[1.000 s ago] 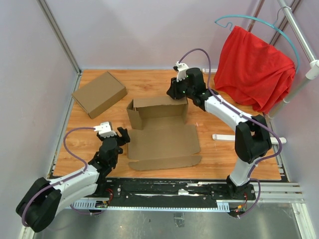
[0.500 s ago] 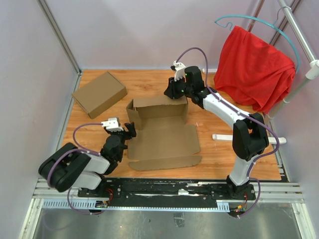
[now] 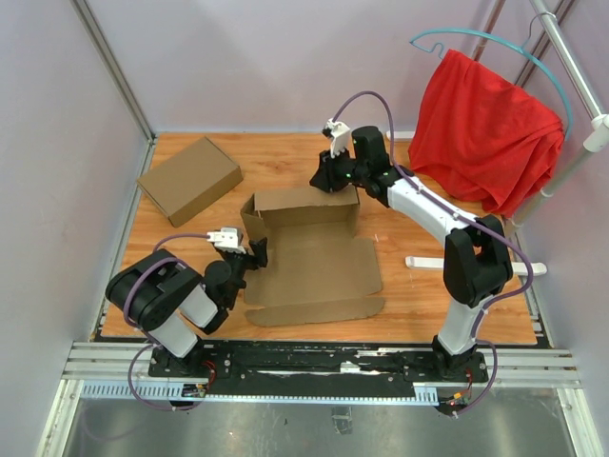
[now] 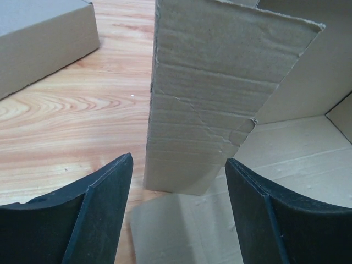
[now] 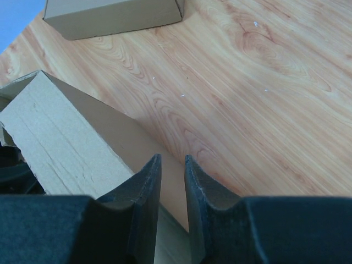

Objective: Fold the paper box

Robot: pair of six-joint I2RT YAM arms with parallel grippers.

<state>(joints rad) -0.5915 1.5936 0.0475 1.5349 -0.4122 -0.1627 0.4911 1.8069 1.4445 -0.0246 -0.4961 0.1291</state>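
On my overhead feed the paper box (image 3: pixel 309 252) sits mid-table (image 3: pixel 428 295), raised walls at its twelve o'clock end. A second box (image 3: pixel 190 179) lies at its ten o'clock. The left gripper (image 3: pixel 257 250) is just short of its nine o'clock flap; the right gripper (image 3: pixel 324 180) meets the back wall.

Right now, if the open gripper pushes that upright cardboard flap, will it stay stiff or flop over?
Probably it would swing rather than resist: the side flap of the paper box seems to stand on a crease only. It looks thin and wrinkled, so it is likely light and bendy. The open left gripper faces it.
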